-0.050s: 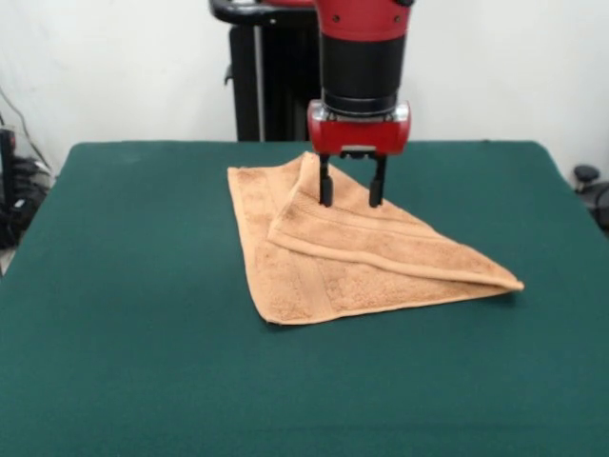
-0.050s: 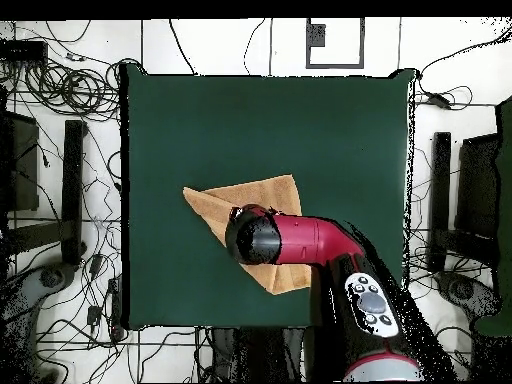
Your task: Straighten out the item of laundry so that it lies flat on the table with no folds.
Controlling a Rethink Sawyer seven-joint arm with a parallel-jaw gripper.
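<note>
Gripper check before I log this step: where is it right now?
In the front view the gripper hangs open over the middle of the folded towel, near the table's far middle.

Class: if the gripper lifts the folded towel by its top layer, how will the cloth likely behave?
The towel is probably floppy: its folded flap drapes over the layer below. Likely light, so it should lift easily. Its terry pile will probably drag on the table, not slide.

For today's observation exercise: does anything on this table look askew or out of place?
Yes. The towel is not flat: one corner is folded over the rest, leaving a diagonal flap and a pointed double layer at one end. The open pincer stands over the flap on the table.
</note>
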